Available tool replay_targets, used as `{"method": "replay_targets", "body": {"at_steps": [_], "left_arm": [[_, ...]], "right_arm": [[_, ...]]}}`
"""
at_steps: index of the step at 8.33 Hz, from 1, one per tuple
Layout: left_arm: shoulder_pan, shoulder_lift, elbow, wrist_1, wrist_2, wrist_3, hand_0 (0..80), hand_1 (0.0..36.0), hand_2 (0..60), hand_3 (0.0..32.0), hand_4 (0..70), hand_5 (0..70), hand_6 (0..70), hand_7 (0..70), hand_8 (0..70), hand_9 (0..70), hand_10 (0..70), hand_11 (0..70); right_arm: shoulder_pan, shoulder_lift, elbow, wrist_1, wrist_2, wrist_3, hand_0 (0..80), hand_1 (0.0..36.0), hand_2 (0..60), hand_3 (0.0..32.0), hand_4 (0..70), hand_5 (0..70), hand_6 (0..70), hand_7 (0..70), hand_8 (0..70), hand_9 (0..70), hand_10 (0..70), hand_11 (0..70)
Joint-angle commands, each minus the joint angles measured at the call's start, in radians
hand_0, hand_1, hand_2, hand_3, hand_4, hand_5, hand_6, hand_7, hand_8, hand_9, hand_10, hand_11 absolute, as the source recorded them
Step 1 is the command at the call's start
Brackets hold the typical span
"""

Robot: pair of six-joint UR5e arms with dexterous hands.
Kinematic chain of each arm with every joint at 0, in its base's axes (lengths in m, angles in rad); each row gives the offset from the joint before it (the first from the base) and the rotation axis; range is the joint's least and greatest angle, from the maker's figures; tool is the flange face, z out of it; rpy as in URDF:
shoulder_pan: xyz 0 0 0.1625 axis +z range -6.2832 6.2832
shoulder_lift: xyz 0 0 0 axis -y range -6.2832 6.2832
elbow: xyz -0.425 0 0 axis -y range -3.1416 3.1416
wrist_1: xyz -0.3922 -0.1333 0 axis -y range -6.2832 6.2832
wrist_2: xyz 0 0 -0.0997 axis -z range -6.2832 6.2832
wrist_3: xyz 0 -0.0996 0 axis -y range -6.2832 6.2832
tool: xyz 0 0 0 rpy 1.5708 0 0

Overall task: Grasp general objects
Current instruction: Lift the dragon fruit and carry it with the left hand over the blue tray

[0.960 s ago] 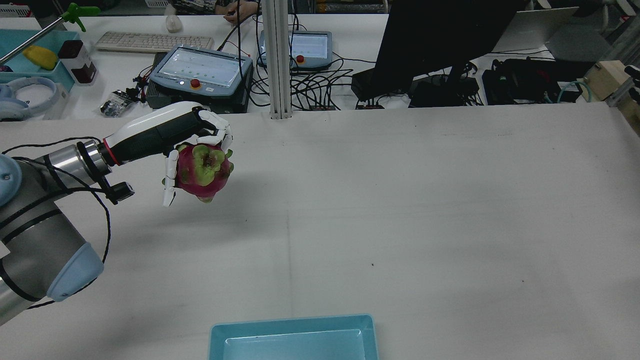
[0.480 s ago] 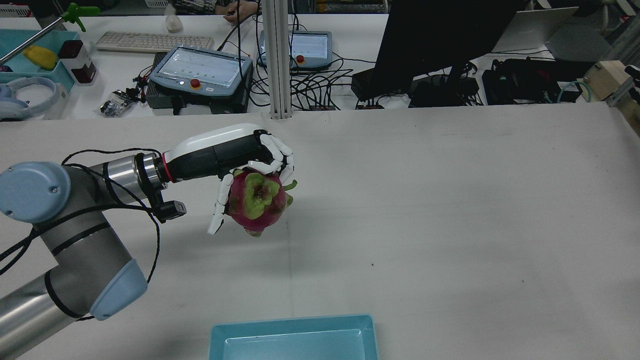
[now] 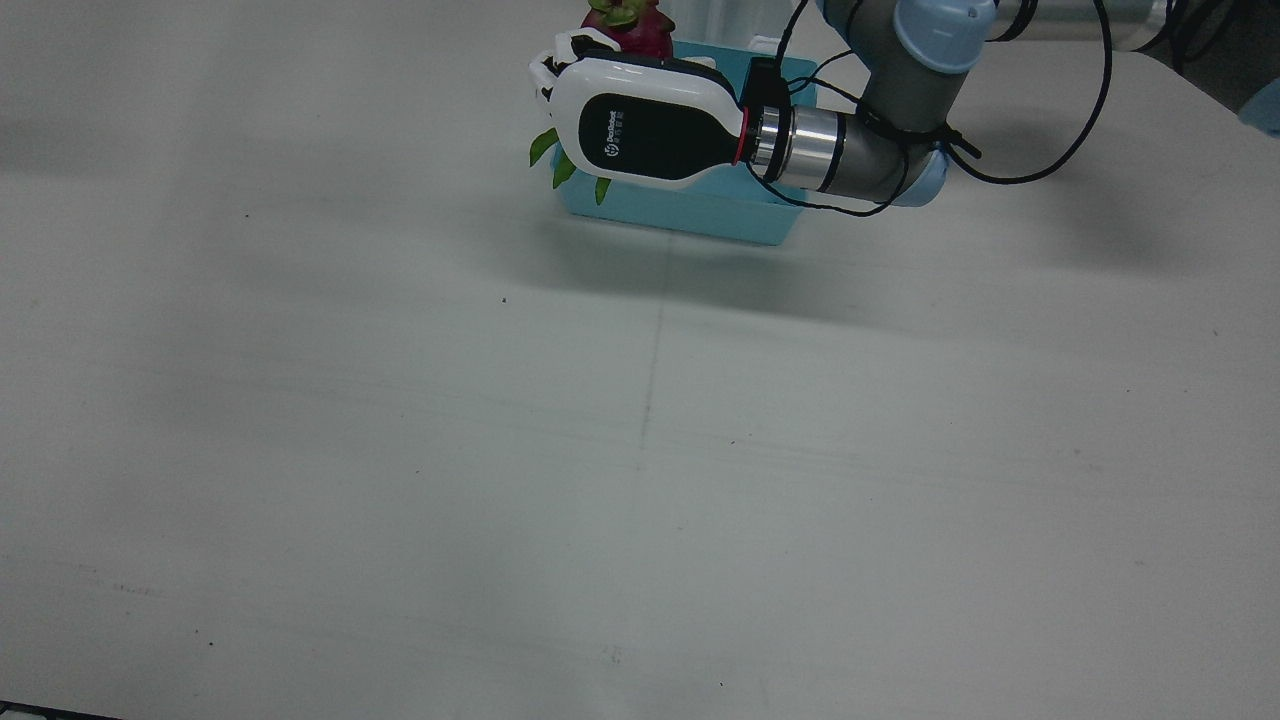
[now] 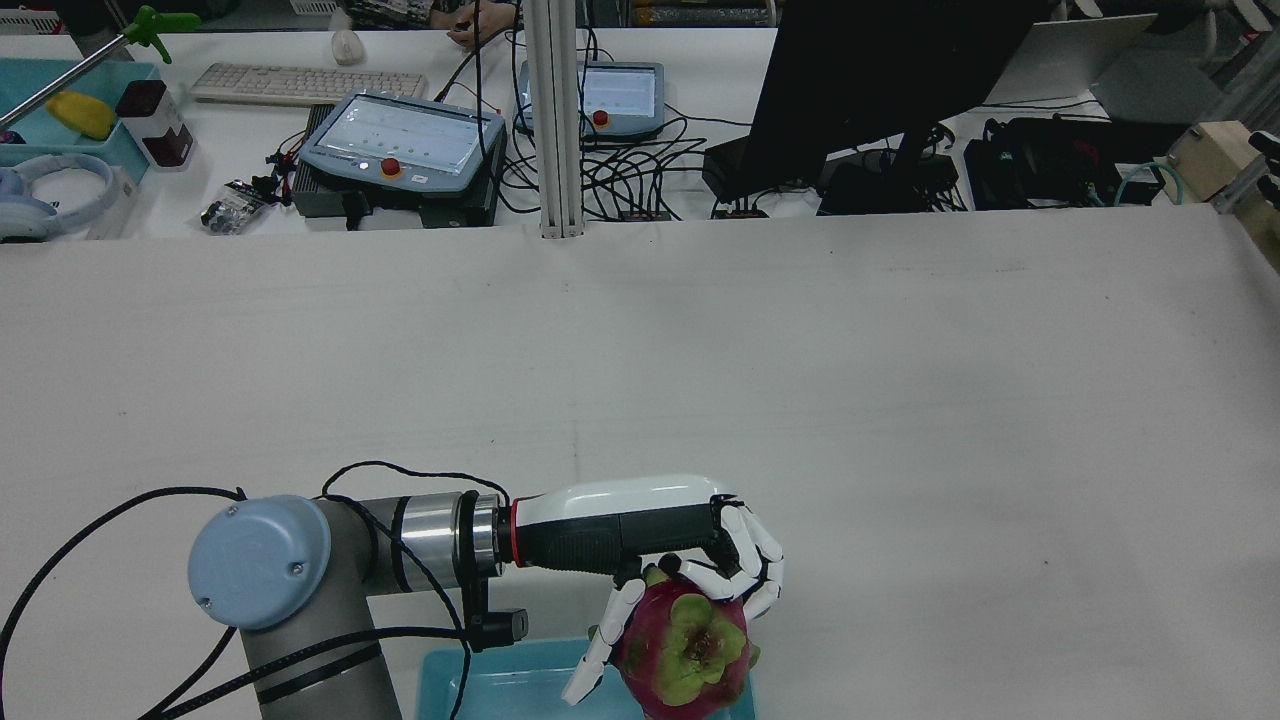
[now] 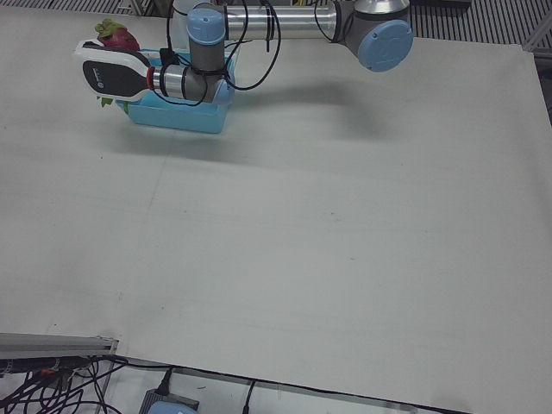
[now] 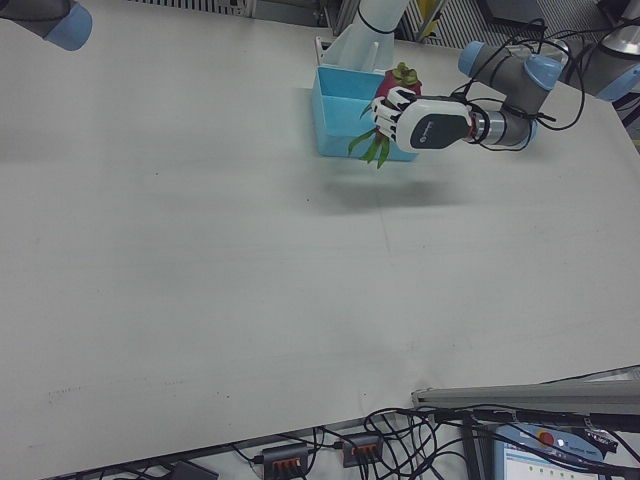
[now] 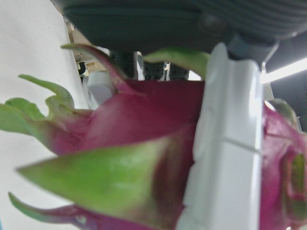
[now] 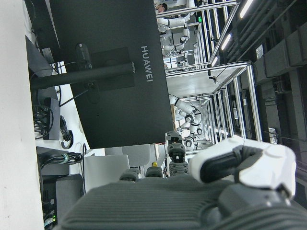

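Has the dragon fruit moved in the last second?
Yes. In the rear view, the dragon fruit went from near the far post toward the camera, now over the blue tray.

the white table carries a shallow light blue tray at its edge on the robot's side, near the middle of that edge, and the rest of its surface shows only a thin seam line and some small dark specks. behind it, seen in the rear view, a second white table carries a keyboard, two teach pendants, a black monitor, many black cables and white headphones.
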Motion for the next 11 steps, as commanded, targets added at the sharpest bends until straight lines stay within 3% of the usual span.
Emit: {"method": "replay_targets", "body": {"at_steps": [1,3,7,8,9,10,11], "left_arm": [[0.037,0.007,-0.044,0.009,0.027,0.001,80.0,36.0,60.0,0.0,70.0,70.0,70.0,70.0,70.0,70.0,70.0,70.0],[0.039,0.045,-0.093,0.025,0.056,-0.001,80.0,36.0,60.0,0.0,70.0,70.0,70.0,70.0,70.0,70.0,70.0,70.0],[0.051,0.111,-0.104,-0.023,0.064,0.004,80.0,36.0,60.0,0.0,69.6,70.0,70.0,70.0,70.0,70.0,70.0,70.0],[0.051,0.114,-0.104,-0.029,0.066,0.004,80.0,36.0,60.0,0.0,40.2,70.0,70.0,70.0,59.7,67.8,44.3,65.0],[0.051,0.114,-0.104,-0.030,0.066,0.005,80.0,36.0,60.0,0.0,25.9,70.0,45.3,52.5,37.7,34.7,26.0,41.2],[0.052,0.114,-0.107,-0.032,0.066,0.005,80.0,36.0,60.0,0.0,21.5,67.6,34.1,35.7,29.5,21.9,18.1,30.3],[0.052,0.114,-0.108,-0.032,0.067,0.004,80.0,36.0,60.0,0.0,18.1,62.4,27.3,22.9,25.5,14.8,15.4,26.4]], "right_arm": [[0.001,0.000,0.001,-0.002,0.000,0.000,0.0,0.0,0.0,0.0,0.0,0.0,0.0,0.0,0.0,0.0,0.0,0.0],[0.001,0.000,0.001,-0.002,0.000,0.000,0.0,0.0,0.0,0.0,0.0,0.0,0.0,0.0,0.0,0.0,0.0,0.0],[0.000,0.000,0.001,-0.002,0.000,0.000,0.0,0.0,0.0,0.0,0.0,0.0,0.0,0.0,0.0,0.0,0.0,0.0],[0.000,0.000,0.001,-0.002,0.000,0.000,0.0,0.0,0.0,0.0,0.0,0.0,0.0,0.0,0.0,0.0,0.0,0.0],[0.000,0.000,0.001,-0.002,0.000,0.000,0.0,0.0,0.0,0.0,0.0,0.0,0.0,0.0,0.0,0.0,0.0,0.0],[0.001,0.000,0.001,-0.002,0.000,0.000,0.0,0.0,0.0,0.0,0.0,0.0,0.0,0.0,0.0,0.0,0.0,0.0],[0.001,0.000,0.001,-0.002,0.000,0.000,0.0,0.0,0.0,0.0,0.0,0.0,0.0,0.0,0.0,0.0,0.0,0.0]]}}
